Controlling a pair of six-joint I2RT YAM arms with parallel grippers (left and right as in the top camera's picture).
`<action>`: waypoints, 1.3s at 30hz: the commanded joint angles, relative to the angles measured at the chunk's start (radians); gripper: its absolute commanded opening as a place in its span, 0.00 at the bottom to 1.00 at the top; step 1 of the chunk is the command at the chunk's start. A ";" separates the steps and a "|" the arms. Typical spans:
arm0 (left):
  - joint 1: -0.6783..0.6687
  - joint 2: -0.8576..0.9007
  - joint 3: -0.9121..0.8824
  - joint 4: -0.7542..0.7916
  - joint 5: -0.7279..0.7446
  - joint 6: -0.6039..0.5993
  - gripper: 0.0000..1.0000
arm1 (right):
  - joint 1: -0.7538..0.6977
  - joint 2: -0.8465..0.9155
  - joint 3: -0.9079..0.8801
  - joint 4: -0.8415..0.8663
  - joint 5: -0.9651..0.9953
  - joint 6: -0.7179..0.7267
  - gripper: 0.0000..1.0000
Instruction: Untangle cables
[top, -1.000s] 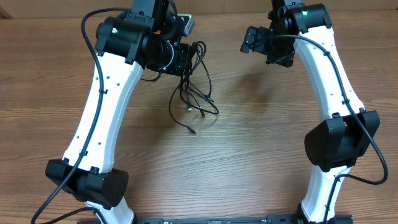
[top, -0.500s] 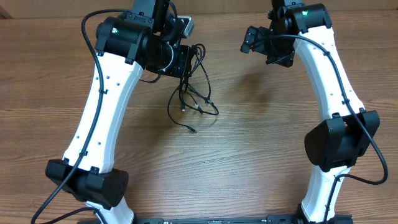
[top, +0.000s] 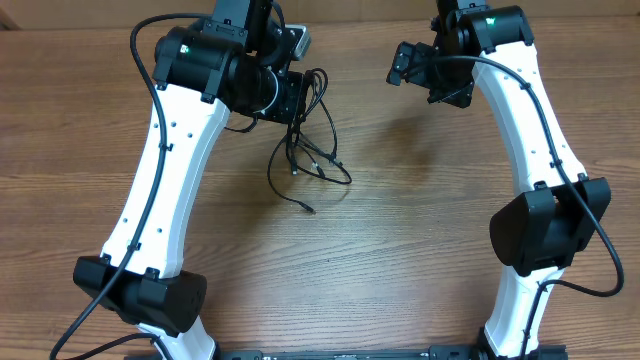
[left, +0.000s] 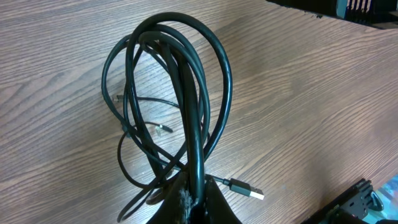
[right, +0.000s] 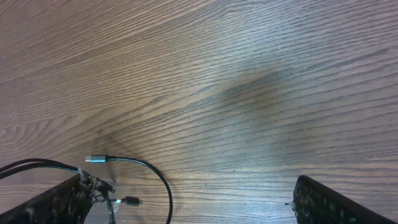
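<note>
The cables (top: 318, 160) hang as a loose black tangle above the wooden table (top: 400, 230), left of centre and toward the far edge. The left gripper (top: 292, 98) is clamped on the far end of the tangle. From there the loops trail toward the near side, and one thin end reaches furthest out over the wood.

In the left wrist view the fingers (left: 180, 202) are pinched together around several strands. The gathered loops (left: 186, 93) fan away from them over the table. A USB plug (left: 247, 189) hangs just right of the fingers.

The right gripper (top: 430, 75) sits over the far right part of the table, well apart from the tangle. Its wrist view shows the fingers (right: 339, 202) spread wide with a thin cable end showing between them. A cable end with a silver-tipped plug (right: 96, 159) hangs by its left finger.
</note>
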 joint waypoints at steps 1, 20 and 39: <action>0.000 -0.031 0.006 -0.008 -0.003 0.004 0.04 | 0.005 -0.008 0.003 0.003 0.009 -0.003 1.00; 0.000 -0.031 0.004 0.010 -0.049 -0.050 0.04 | 0.005 -0.008 0.003 0.003 0.009 -0.003 1.00; -0.001 -0.031 0.004 0.049 -0.080 -0.124 0.04 | 0.005 -0.008 0.003 0.003 0.010 -0.003 1.00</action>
